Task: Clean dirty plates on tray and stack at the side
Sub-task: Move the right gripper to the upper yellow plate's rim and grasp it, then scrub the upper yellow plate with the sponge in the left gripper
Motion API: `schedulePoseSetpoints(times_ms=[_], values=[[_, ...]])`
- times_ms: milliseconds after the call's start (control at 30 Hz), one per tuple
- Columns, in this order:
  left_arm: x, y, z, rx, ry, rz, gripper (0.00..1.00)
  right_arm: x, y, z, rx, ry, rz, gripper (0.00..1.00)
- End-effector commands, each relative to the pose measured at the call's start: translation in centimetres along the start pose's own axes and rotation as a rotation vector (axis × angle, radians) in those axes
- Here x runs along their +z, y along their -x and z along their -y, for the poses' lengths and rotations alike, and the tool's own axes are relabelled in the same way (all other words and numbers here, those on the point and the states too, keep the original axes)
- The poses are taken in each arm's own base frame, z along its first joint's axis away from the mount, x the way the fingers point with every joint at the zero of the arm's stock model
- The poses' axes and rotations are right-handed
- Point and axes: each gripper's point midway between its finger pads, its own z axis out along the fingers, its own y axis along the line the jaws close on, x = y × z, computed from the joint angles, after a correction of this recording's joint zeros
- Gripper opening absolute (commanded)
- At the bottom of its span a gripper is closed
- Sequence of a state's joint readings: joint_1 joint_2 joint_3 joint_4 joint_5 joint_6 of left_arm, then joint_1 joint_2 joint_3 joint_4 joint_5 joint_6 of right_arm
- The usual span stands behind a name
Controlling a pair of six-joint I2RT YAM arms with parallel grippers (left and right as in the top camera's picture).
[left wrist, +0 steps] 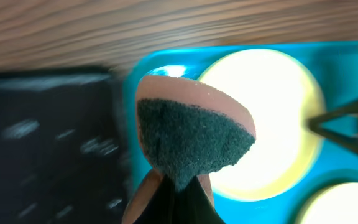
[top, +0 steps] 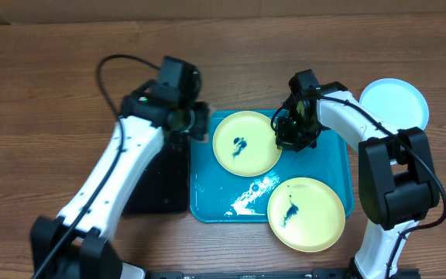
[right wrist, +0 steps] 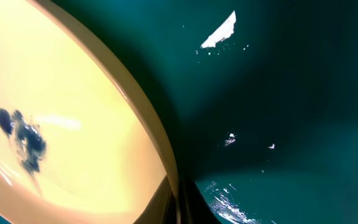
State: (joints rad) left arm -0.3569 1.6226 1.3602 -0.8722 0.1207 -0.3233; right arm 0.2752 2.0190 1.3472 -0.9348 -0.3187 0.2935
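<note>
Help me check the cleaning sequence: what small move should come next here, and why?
Probably slide the left gripper and its sponge rightward onto the dark smear at the centre of the yellow-green plate. The right gripper looks shut on that plate's right rim, steadying it, and the sponge sits near the plate's left edge, short of the smear.

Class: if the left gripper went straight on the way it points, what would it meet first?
Probably the upper yellow plate, near its rim, not yet touched by the sponge held in the left gripper. Depth is unclear; the turquoise tray corner might come first.
</note>
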Motion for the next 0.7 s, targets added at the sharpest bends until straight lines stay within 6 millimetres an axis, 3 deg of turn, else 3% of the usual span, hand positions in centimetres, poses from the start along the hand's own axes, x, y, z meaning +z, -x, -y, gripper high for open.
schedulePoseSetpoints(times_ms=[0,167,333,467,667], values=[[2.4,-1.6,2.8,0.005,-0.09,-0.085,0.04,0.2,-0.2,-0.1,0.023,0.02,-0.015,0.04],[7.2,-4.3,3.9,-0.032,-0.069,-0.217,0.04,0.2,-0.4,-0.1,0.026,0.017,-0.022,0.04],[11.1,-5.8,5.2,-0.05,-0.047,-0.26,0.04,0.2,-0.4,-0.1,0.027,0.016,-0.024,0.04],[13.7,-6.2,4.5,-0.117,0.019,-0.258,0.04,0.2,-0.6,0.0,0.028,0.015,-0.029,0.04],[16.7,-8.7,3.9,-0.172,0.032,-0.362,0.04,0.2,-0.7,0.0,0.031,0.012,-0.035,0.04]])
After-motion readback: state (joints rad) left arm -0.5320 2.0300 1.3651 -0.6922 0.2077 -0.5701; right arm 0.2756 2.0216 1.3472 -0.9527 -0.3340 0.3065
